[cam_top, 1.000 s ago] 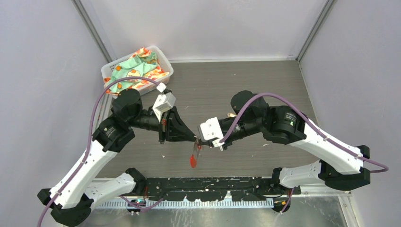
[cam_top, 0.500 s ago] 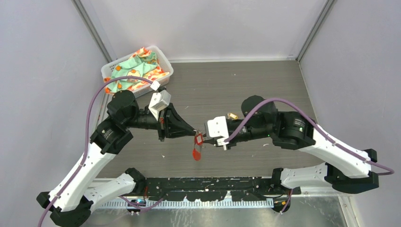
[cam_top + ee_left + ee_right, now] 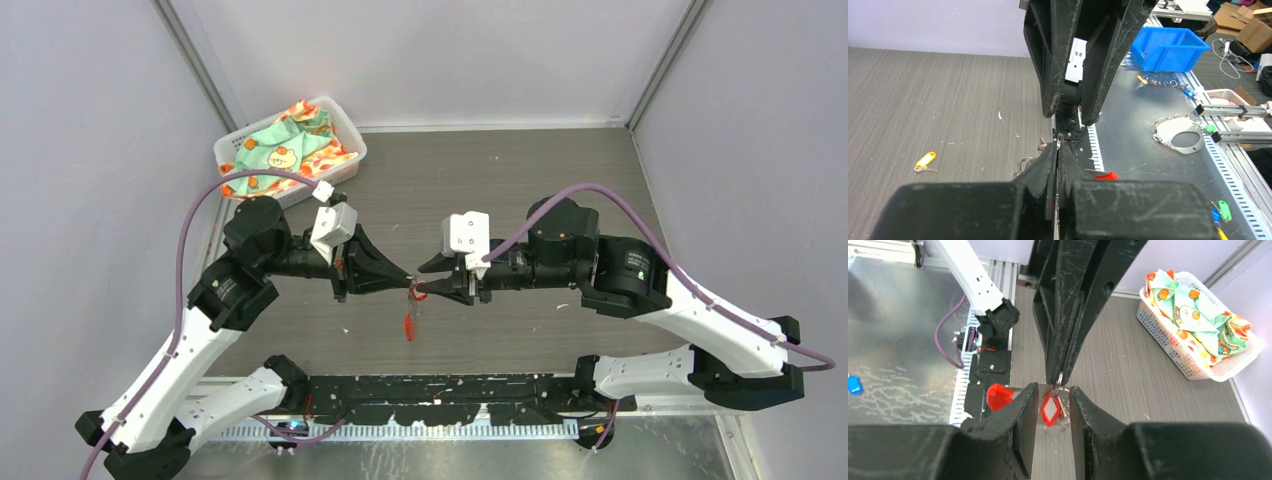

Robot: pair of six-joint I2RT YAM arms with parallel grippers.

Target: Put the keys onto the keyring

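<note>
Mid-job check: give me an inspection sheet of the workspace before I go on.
Surface: grey wood-grain table.
Job's things: keyring pinched by left pincer; red key just below it, between right pincer's fingers; yellow key lying on table.
Clutter: basket of cloth, far left corner.
Grippers: left pincer shut on keyring; right pincer open.
Cables: purple cables loop over both arms.
Surroundings: grey walls; blue bin beyond table.
</note>
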